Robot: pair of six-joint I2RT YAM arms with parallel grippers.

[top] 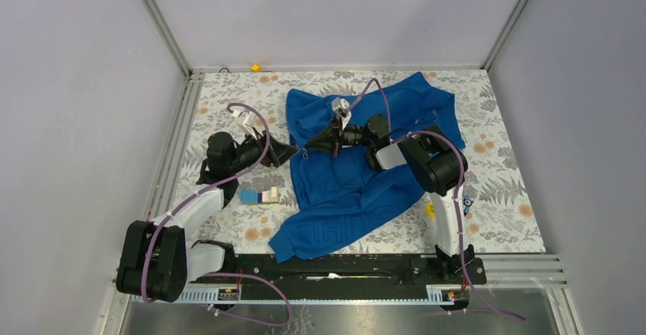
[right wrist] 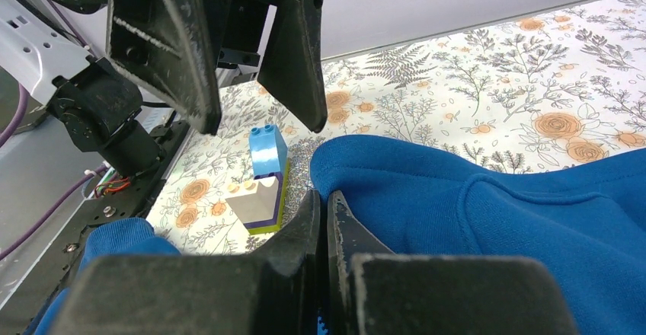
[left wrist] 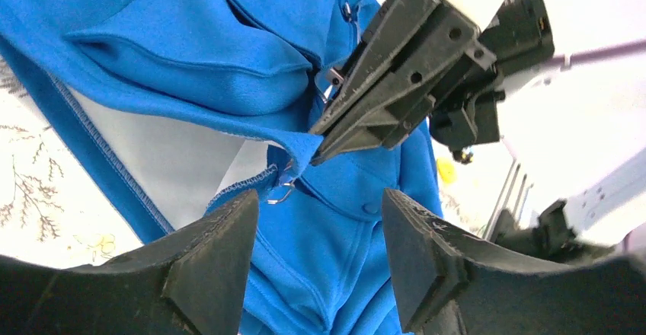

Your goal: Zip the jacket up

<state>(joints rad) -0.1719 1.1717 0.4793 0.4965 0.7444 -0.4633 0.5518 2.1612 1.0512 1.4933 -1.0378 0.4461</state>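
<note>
Setup step: right gripper (left wrist: 320, 141) pinched shut on jacket (left wrist: 228, 61) edge, left gripper (left wrist: 320, 198) spread before zipper pull (left wrist: 282, 194); next probably needs closing on pull.

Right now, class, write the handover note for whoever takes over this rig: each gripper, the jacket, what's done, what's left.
Left gripper: open, empty, facing the zipper pull.
Right gripper: shut, seemingly pinching the front edge of the jacket beside the pull.
Jacket: spread on the table.
Done: front edge gripped, pull exposed.
To do: the front gapes with lining showing; grasp the pull and run it along the zipper.
</note>
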